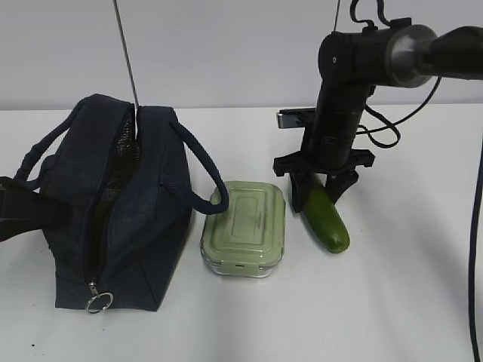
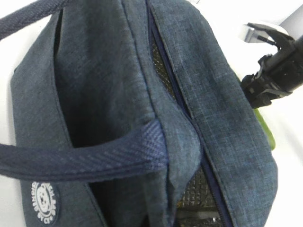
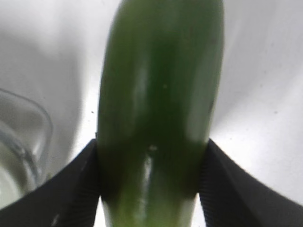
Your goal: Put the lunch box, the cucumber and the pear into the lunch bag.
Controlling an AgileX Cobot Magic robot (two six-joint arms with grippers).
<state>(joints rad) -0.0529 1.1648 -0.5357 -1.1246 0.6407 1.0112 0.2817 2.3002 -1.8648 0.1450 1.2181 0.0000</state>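
Clamping the cucumber (image 3: 158, 109) on both flanks, the right gripper's (image 3: 150, 182) two dark ribbed pads press flush against the green skin in the right wrist view, no gap either side. Exterior view: right gripper (image 1: 321, 183) comes down from above on the far end of the cucumber (image 1: 326, 219), whose near end points toward the camera and sits on or just off the white table (image 1: 392, 302); cannot tell which. Lunch box (image 1: 244, 228), sage lid on, sits flat just left of the cucumber, close but apart; its clear corner shows at the left edge of the right wrist view. Lunch bag (image 1: 113, 204) stands left of the box, near handle drooping beside the lid, top zipper open along its length, ring pull (image 1: 98, 302) hanging at the near end. Left wrist view looks down on the lunch bag (image 2: 118, 94), zipper gap showing a dark quilted lining; left gripper fingers not visible there, so jaw state cannot be told. Pear not seen in any view.
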